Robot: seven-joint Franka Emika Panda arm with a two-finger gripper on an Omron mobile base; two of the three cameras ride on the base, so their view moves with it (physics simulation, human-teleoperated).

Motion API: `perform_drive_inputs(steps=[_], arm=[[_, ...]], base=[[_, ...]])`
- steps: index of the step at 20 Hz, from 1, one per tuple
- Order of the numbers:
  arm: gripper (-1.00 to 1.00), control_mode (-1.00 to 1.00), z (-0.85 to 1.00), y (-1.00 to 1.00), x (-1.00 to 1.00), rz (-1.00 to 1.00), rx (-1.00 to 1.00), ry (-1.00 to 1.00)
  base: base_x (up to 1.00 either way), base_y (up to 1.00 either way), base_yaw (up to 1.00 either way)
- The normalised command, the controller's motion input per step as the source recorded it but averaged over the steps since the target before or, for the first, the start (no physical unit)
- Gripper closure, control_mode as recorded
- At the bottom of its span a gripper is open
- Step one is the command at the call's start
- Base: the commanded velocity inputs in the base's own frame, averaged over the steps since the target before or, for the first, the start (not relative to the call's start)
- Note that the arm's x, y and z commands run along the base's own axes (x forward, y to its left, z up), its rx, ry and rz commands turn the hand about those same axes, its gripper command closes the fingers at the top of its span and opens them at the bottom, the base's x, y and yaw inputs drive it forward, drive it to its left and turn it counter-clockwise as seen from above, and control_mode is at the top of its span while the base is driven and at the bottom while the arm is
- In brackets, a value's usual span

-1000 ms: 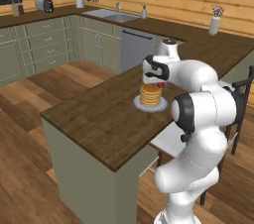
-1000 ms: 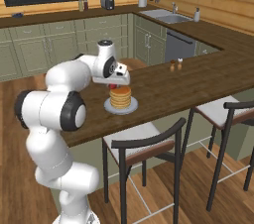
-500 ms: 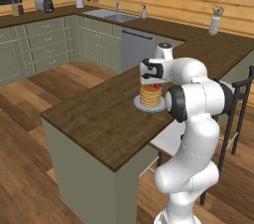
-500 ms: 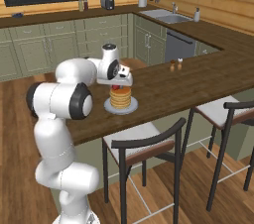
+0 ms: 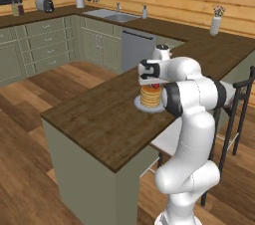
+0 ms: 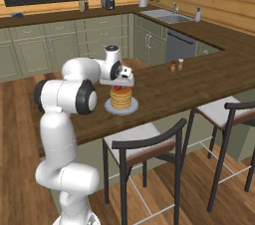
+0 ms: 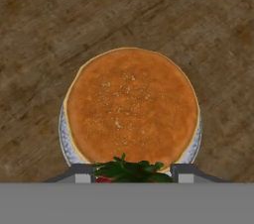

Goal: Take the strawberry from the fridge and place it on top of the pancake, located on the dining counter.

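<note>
On the dining counter (image 6: 199, 77) sits the pancake (image 6: 121, 98) — a golden stack on a white plate (image 6: 121, 110). The gripper (image 6: 118, 85) hangs just above it, the strawberry (image 6: 118, 88) a red speck at its tips — two small shakers (image 6: 176, 64) stand farther along.

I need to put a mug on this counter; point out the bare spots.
The dining counter is bare from the pancake to its near corner, and between the plate and the shakers. Crowded just above the stack, where the fingers hold the strawberry.
</note>
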Motion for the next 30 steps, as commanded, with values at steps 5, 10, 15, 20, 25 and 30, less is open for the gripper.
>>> perform_drive_inputs(steps=[5,10,15,20,25,30], arm=[[1.00,-1.00,-0.18,0.00,0.21,0.00,0.00,0.00],[1.00,-1.00,-0.18,-0.07,0.11,0.00,0.00,0.00],[1.00,-1.00,-0.25,0.00,0.05,0.00,0.00,0.00],[-1.00,-1.00,-0.25,0.00,0.02,0.00,0.00,0.00],[-1.00,-1.00,-0.22,-0.01,-0.02,0.00,0.00,0.00],[-1.00,-1.00,-0.13,0.00,-0.06,0.00,0.00,0.02]], base=[[0.00,0.00,0.00],[0.00,0.00,0.00],[0.00,0.00,0.00],[0.00,0.00,0.00],[0.00,0.00,0.00],[0.00,0.00,0.00]])
